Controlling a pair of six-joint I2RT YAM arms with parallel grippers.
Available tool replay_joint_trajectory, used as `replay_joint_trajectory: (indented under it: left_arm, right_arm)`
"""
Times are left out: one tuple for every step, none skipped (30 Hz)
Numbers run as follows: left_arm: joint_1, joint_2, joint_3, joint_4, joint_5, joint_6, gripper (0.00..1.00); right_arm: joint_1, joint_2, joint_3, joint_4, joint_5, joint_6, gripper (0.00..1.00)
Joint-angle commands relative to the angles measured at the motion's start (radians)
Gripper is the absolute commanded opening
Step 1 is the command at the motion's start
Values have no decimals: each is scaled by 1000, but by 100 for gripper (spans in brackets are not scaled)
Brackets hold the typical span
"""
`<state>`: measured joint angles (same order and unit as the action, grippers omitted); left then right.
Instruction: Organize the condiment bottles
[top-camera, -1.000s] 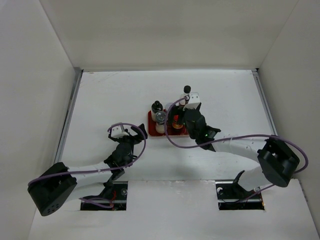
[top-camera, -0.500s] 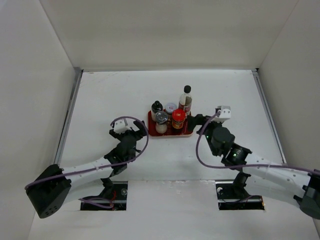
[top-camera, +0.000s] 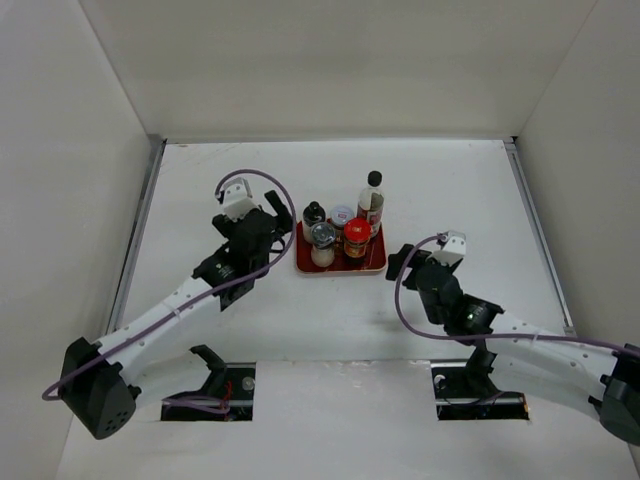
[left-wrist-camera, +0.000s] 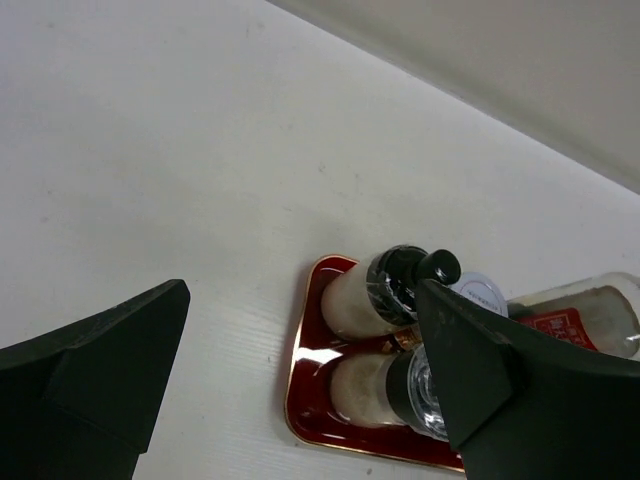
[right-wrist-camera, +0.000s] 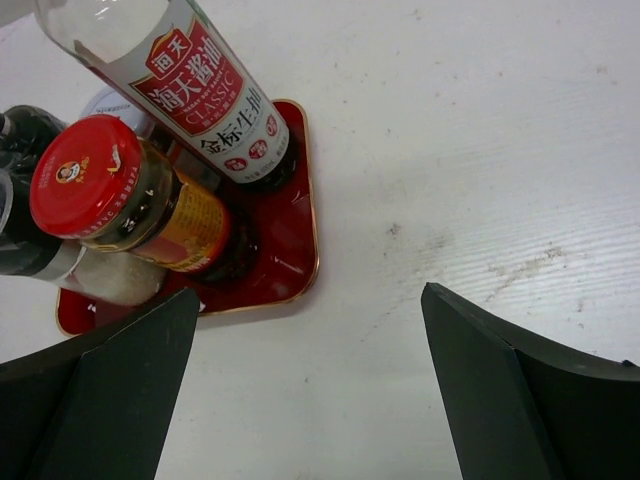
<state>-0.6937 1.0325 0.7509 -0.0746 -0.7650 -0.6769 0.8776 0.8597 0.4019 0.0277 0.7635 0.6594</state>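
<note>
Five condiment bottles stand on the red tray (top-camera: 378, 262): black-capped white bottle (top-camera: 314, 213), grey-topped shaker (top-camera: 322, 240), red-lidded dark jar (top-camera: 357, 236), tall slim dark-sauce bottle (top-camera: 371, 200), pale-lidded jar (top-camera: 342, 213). My left gripper (top-camera: 280, 222) is open and empty just left of the tray. In its wrist view (left-wrist-camera: 300, 400) the white bottle (left-wrist-camera: 360, 295) and shaker (left-wrist-camera: 375, 385) lie between the fingers. My right gripper (top-camera: 396, 262) is open and empty off the tray's near right corner. Its wrist view (right-wrist-camera: 310, 400) shows the sauce bottle (right-wrist-camera: 200, 90) and red-lidded jar (right-wrist-camera: 120, 200).
White walls enclose the table on the left, back and right. A metal rail (top-camera: 140, 220) runs along the left edge. The tray's corner (right-wrist-camera: 300, 260) sits just ahead of the right fingers.
My right gripper has pulled back to the near right. My left gripper has moved up to the tray's left side.
</note>
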Motion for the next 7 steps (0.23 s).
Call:
replay_joint_trajectory:
  left_arm:
    - [1, 29, 86, -171, 122, -39, 100]
    - [-2, 31, 99, -175, 136, -44, 100]
    - [0, 35, 113, -180, 147, -44, 100]
    - [6, 44, 129, -188, 156, -44, 100]
    - [13, 54, 143, -197, 165, -44, 100]
    - [23, 64, 156, -208, 164, -44, 100]
    - [35, 73, 162, -214, 162, -44, 100]
  right_arm:
    - [-6, -17, 5, -8, 14, 46, 100]
    - [-6, -25, 3, -15, 2, 42, 100]
    - [-7, -34, 3, -31, -10, 39, 100]
    - [-10, -42, 3, -47, -15, 43, 100]
    - [-15, -47, 2, -58, -19, 46, 100]
    - [-19, -50, 2, -67, -26, 48, 100]
    - [-19, -50, 2, -71, -32, 49, 100]
